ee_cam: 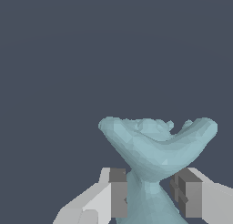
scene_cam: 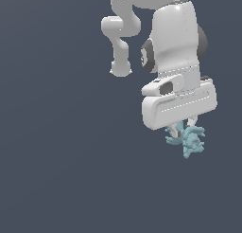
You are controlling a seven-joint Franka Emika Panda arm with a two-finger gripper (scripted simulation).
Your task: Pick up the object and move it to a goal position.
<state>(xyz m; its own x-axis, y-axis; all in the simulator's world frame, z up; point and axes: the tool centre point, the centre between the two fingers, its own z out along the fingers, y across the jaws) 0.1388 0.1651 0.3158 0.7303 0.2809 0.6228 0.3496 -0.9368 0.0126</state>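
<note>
The object (scene_cam: 189, 139) is a small pale teal-blue lumpy piece with several stubby protrusions, sitting just below the white gripper (scene_cam: 184, 129) in the exterior view. In the wrist view the object (ee_cam: 157, 148) fills the lower middle, flaring into two broad lobes above a narrow stem. That stem lies between the two grey pads (ee_cam: 117, 191), which stand apart around it. The gripper (ee_cam: 152, 193) is open around the object. Its upper part is hidden behind the gripper body in the exterior view.
The white arm (scene_cam: 175, 38) rises above the gripper toward the top of the exterior view. Everything else is a plain dark blue-grey surface with no other objects or edges visible.
</note>
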